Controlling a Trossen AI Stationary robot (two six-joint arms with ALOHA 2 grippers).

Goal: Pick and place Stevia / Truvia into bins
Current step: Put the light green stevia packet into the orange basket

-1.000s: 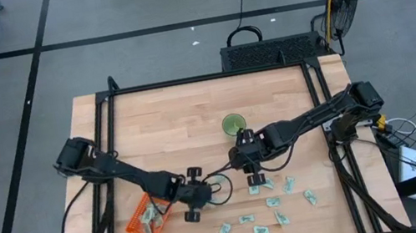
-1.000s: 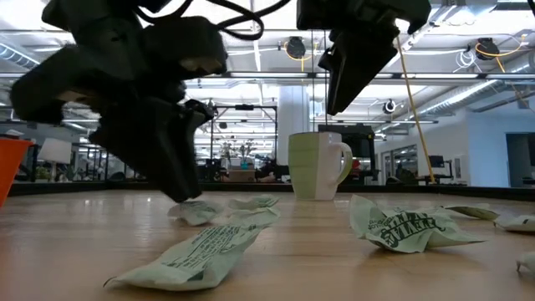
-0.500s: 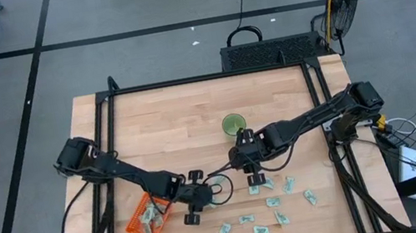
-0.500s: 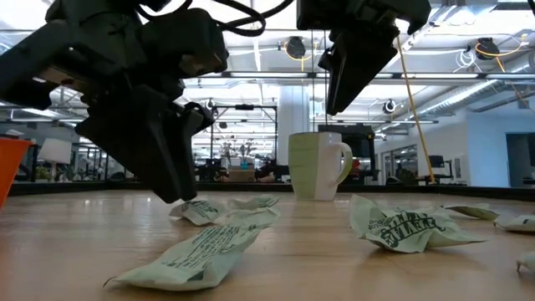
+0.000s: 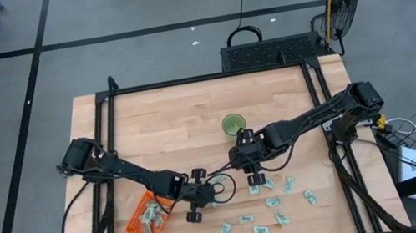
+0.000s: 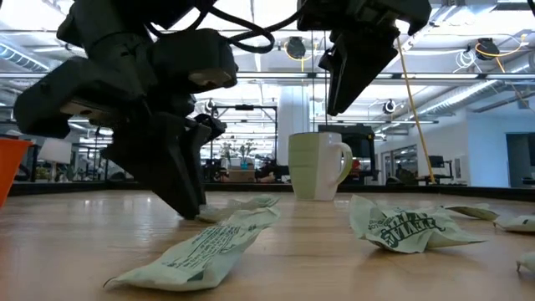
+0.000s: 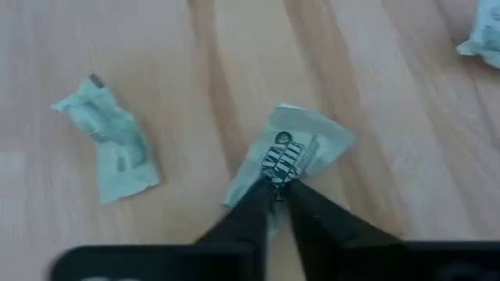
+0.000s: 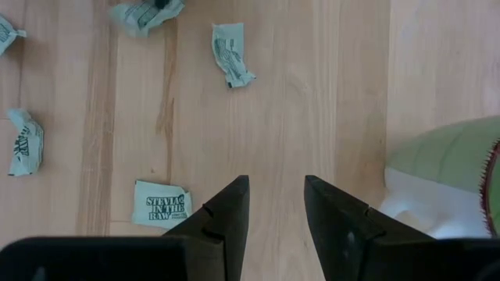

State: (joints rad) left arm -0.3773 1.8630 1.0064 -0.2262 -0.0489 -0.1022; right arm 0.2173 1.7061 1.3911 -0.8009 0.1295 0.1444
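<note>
Orange plastic mesh-sided basket (image 5: pixel 147 220), sitting near the front left of the wooden table (image 5: pixel 182 112), is already holding a few of the small white-and-green paper sachets, so the job looks partly done. Several more sachets (image 5: pixel 273 202) are lying loose across the front right of the table, with about ten left to move.

Left gripper (image 7: pixel 279 190) is pressing down on the table just right of the basket, its fingers nearly together and pinching one crumpled sachet (image 7: pixel 301 148), which is lying on the wood. Right gripper (image 8: pixel 272 204) is hanging above the loose sachets, beside the round green cup (image 5: pixel 233 123), its fingers apart and holding nothing.
</note>
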